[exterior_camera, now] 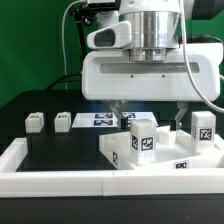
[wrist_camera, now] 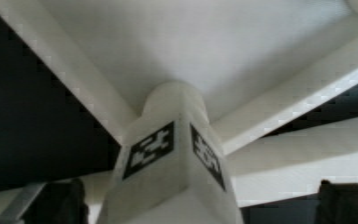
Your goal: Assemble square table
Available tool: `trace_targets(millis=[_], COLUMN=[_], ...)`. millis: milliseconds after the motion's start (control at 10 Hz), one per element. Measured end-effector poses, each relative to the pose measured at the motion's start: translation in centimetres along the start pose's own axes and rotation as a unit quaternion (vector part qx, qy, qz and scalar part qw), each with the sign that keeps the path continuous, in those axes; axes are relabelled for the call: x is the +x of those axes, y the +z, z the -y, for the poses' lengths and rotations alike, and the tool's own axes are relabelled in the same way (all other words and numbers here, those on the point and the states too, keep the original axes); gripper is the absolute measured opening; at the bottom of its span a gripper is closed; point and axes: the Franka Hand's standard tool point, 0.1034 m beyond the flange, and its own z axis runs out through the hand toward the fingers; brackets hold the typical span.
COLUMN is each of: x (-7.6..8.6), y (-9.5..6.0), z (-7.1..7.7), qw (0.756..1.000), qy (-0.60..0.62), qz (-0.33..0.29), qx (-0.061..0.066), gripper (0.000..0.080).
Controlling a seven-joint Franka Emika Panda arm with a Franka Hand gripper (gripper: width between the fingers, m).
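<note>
Square table slab (exterior_camera: 170,152) sits in the worktop (exterior_camera: 60,150) corner at the near edge, exterior view's right, against the rim (exterior_camera: 60,185); we judge this braces it. Two legs stand upright on the slab. The claw (exterior_camera: 150,113) hangs over it, spread wide, gripping nothing.

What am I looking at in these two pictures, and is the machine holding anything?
A white robot arm hangs over a black table. Its tool, with two fingers, is open and holds nothing. One picture comes from a camera off the arm, the other from a camera on its wrist, looking down between the fingers. The big white slab is the tabletop being assembled. A tagged leg stands upright on it between the fingers. A second leg stands further to the exterior view's right. Two loose legs sit on the exterior view's left. The flat tagged sheet is the marker board.
</note>
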Motion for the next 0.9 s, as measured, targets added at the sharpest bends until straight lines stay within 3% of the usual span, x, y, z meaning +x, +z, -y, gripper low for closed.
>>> trace_targets(millis=[200,600,700,800,900], x=[0.04,0.14,0.14,0.14,0.15], y=[0.03,0.01,0.01,0.01,0.01], z=[-0.90,-1.07,-1.10,-1.10,-1.09], qw=[0.996,0.987,0.987,0.987,0.988], qy=[-0.090,-0.160,-0.160,-0.160,-0.152], qz=[0.007,0.006,0.006,0.006,0.006], qx=[0.000,-0.010,-0.010,-0.010,-0.010], gripper=[0.0648,0.0648,0.0515,0.0515,0.0375])
